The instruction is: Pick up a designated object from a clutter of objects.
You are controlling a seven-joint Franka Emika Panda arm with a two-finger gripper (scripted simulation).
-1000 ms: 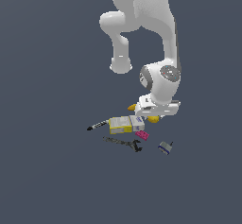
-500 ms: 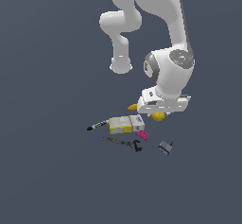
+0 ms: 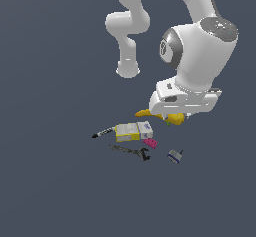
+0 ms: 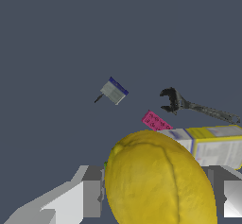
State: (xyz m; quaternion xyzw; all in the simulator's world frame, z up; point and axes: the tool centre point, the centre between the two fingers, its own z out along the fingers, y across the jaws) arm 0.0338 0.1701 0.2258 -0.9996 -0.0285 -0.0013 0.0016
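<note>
The lemon is small, round-oval and yellow, and sits clamped in my gripper just under the white hand. In the wrist view the lemon fills the space between the two grey fingers of the gripper, and it hangs above the floor. The rest of the clutter lies below: the banana, partly hidden by the hand, and the yellow-and-white box, which also shows in the wrist view.
A black-tipped marker, a dark wrench, a pink brick and a grey-blue block lie on the dark floor around the box. The wrist view shows the wrench, brick and block. The arm's base stands behind.
The hand has moved toward the exterior view's right and risen a little, carrying the lemon away from the box. The other objects have not moved.
</note>
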